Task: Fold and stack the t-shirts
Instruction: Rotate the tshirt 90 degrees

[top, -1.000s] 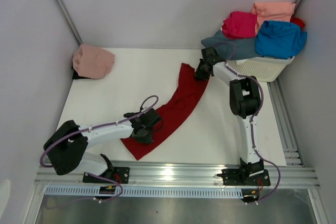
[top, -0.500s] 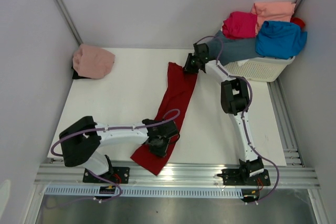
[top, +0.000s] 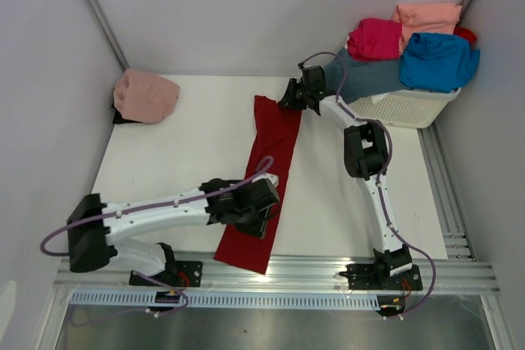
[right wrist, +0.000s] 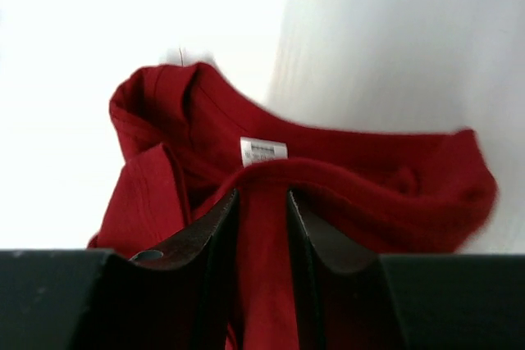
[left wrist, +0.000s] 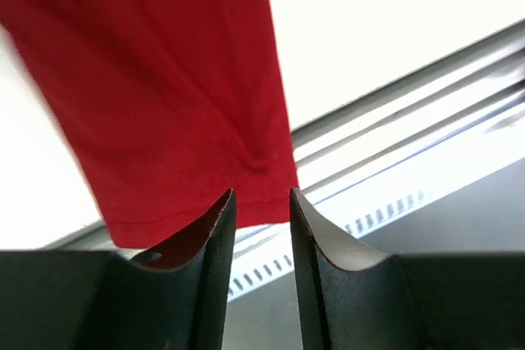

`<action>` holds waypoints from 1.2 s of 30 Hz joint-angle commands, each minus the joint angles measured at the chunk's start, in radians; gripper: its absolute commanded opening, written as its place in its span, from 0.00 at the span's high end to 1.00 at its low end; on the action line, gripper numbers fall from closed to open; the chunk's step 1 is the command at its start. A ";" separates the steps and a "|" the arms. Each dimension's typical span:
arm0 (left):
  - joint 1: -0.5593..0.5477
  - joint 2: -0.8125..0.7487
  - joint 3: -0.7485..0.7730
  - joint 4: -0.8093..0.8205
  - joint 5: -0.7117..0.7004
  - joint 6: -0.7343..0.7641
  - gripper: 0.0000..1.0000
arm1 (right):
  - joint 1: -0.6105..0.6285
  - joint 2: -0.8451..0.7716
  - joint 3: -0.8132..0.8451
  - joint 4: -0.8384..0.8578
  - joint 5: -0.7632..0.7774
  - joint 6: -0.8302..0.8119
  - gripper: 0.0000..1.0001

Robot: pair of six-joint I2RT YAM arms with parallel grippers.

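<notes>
Lengthwise, dark red t-shirt [top: 275, 133] lies stretched; right claw [right wrist: 261, 194] pinches its collar.

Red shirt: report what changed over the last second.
The red shirt swung from diagonal to nearly straight: its near end moved right with the left gripper, its far end left with the right gripper. The pink shirt and basket stayed put.

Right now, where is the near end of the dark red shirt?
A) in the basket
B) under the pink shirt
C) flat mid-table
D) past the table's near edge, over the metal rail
D: the dark red shirt ends with its hem overlapping the metal rail, just ahead of the left claw.
</notes>
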 commanded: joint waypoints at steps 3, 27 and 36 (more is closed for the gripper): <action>-0.001 -0.178 0.085 -0.087 -0.258 -0.040 0.62 | 0.000 -0.289 -0.091 0.101 0.050 -0.112 0.64; 0.315 -0.391 -0.244 0.377 -0.257 0.166 0.49 | 0.252 -0.991 -1.203 0.361 -0.100 0.121 0.92; 0.361 -0.460 -0.343 0.485 -0.112 0.206 0.48 | 0.342 -1.032 -1.339 0.459 -0.224 0.097 0.94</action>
